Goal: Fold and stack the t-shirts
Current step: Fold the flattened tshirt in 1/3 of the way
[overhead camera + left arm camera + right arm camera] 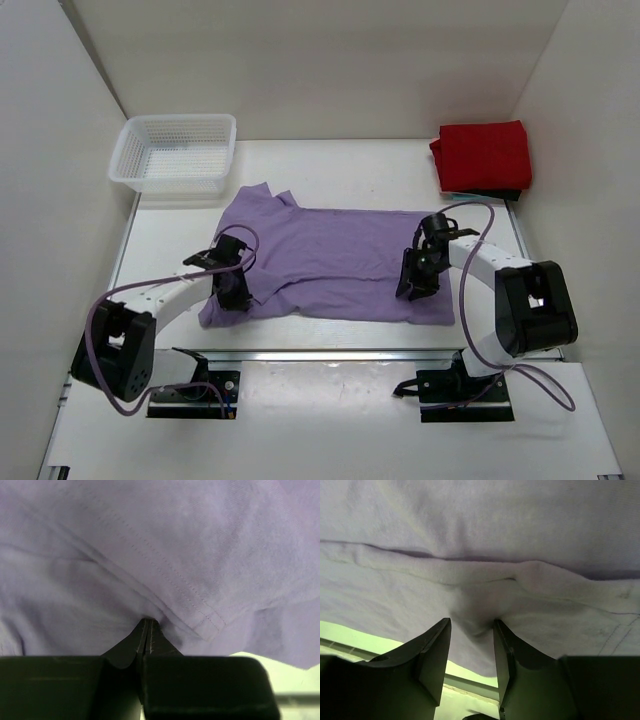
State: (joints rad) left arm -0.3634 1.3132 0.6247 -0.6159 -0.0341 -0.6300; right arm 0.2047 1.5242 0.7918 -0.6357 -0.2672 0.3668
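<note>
The lavender t-shirt (330, 260) lies spread flat across the middle of the table, a sleeve pointing toward the back left. My left gripper (232, 290) sits on its near left edge. In the left wrist view that gripper (147, 621) has its jaws pressed together on a pinch of lavender cloth (175, 545) beside a stitched hem. My right gripper (415, 285) rests on the shirt's near right part. Its jaws (472, 625) stand partly apart with the cloth (480, 530) lying loose beneath them. The red t-shirt (482, 155) lies folded at the back right corner.
A white mesh basket (175, 150) stands at the back left, just beyond the shirt's sleeve. A dark flat thing shows under the red shirt's near edge. White walls close in the table on the left, back and right.
</note>
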